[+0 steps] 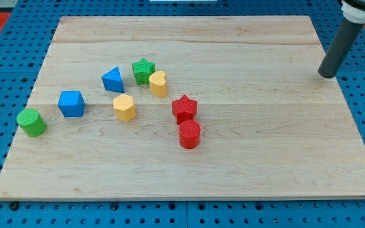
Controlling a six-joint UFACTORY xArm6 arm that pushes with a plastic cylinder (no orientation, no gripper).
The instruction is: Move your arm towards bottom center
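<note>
Tip of my rod (326, 75) is the thing to move: it sits at the view's right edge of the wooden board (246, 171), near the top, well apart from every block. It is a stiff, dark, straight rod with no fingers or jaws at all, so nothing can be wide, narrow or holding; it only slides and pushes. I judge it will travel rigidly and smoothly over the flat wood, with nothing to grasp.

From the view's left: a green cylinder (31, 121) near the left edge, then a blue cube (71, 104), a blue triangular block (113, 80), a yellow hexagonal block (124, 107), a green star (143, 71) touching or just beside a yellow heart (158, 83), and a red star (184, 108) just above a red cylinder (189, 134).

Bottom centre lies below the red cylinder. A diagonal sweep down and to the view's left should, in my judgement, pass clear of the red pair if kept low.
</note>
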